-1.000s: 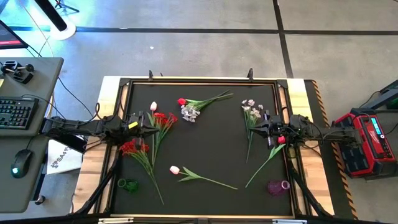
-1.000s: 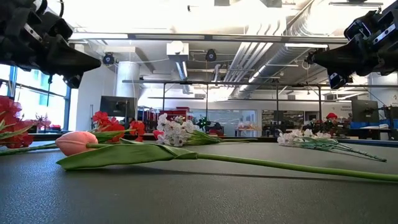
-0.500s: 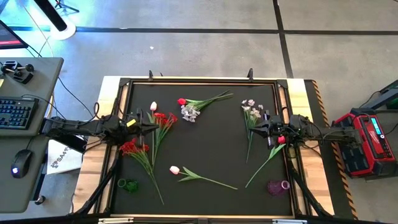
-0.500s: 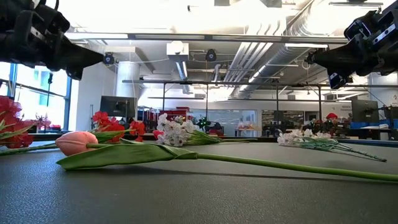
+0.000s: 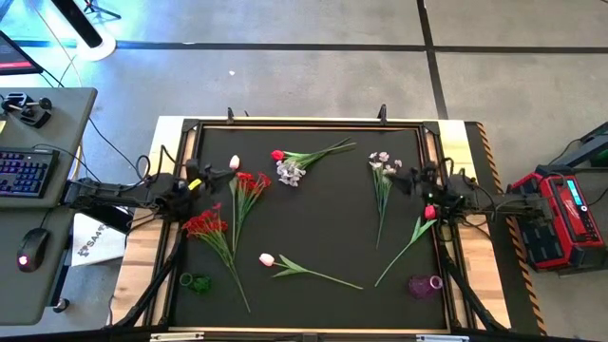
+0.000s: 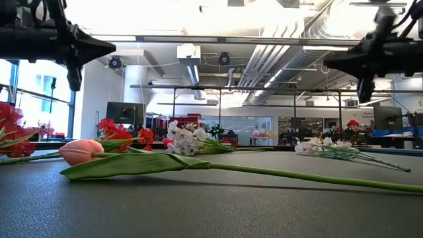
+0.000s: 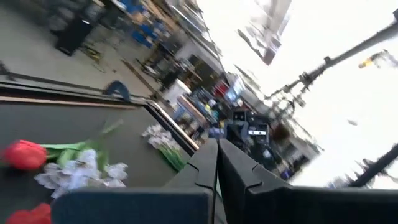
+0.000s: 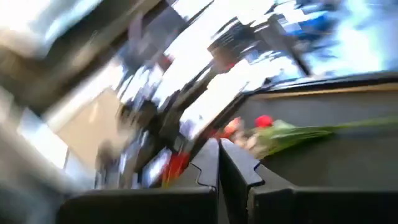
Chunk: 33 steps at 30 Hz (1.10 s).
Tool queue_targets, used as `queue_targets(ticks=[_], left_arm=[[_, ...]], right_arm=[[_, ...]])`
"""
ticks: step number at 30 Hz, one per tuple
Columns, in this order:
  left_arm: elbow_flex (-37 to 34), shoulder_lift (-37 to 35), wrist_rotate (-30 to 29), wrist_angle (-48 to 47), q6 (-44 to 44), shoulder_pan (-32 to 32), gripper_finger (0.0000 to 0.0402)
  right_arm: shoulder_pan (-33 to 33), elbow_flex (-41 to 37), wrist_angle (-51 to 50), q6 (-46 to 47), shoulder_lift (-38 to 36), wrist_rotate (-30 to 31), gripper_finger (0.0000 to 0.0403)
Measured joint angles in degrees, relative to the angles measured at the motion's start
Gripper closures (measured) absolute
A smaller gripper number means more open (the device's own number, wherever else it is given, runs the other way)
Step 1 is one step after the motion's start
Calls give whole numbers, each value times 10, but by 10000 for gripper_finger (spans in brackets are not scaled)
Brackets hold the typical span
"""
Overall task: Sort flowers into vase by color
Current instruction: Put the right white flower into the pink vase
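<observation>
**Two grippers closed and empty above a mat strewn with flowers**

Two small vases stand at the near edge of the black mat (image 5: 313, 214): a green vase (image 5: 197, 282) toward the near-left corner and a purple vase (image 5: 425, 284) toward the near-right corner. Just beyond them a pink tulip (image 5: 267, 258) lies near the middle of the near edge, its long stem trailing right. A rosebud sprig (image 5: 429, 212) lies by the right edge, its stem running back toward the near edge. Along the left edge lie a red blossom cluster (image 5: 206, 224) and, farther in, a second red cluster (image 5: 250, 180), with a pale tulip bud (image 5: 234, 162) beyond them. Toward the far edge rest a red rosebud (image 5: 277, 155) with a white-grey bunch (image 5: 290, 172) beside it, and another white bunch (image 5: 383, 166) on the far right.

The left gripper (image 5: 220, 180) hangs over the left edge near the red clusters, fingers (image 7: 208, 168) pressed together, holding nothing. The right gripper (image 5: 410, 182) hovers by the right edge beside the white bunch, fingers (image 8: 210, 163) likewise pressed together, empty.
</observation>
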Motion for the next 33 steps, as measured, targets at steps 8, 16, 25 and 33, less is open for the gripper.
queue_targets(ticks=[8, 16, 25, 33], left_arm=[[0, 0, -68, 4, -97, 0, 401], [0, 0, -81, 4, -82, 0, 401], [4, 7, -35, -4, -63, 0, 396], [83, 59, 20, -77, -29, 0, 349]], right_arm=[[0, 0, 1, 93, 0, 193, 402], [0, 3, 48, 88, 0, 272, 402], [0, 4, 63, 75, 5, 232, 402], [0, 5, 189, 30, 85, 180, 363]])
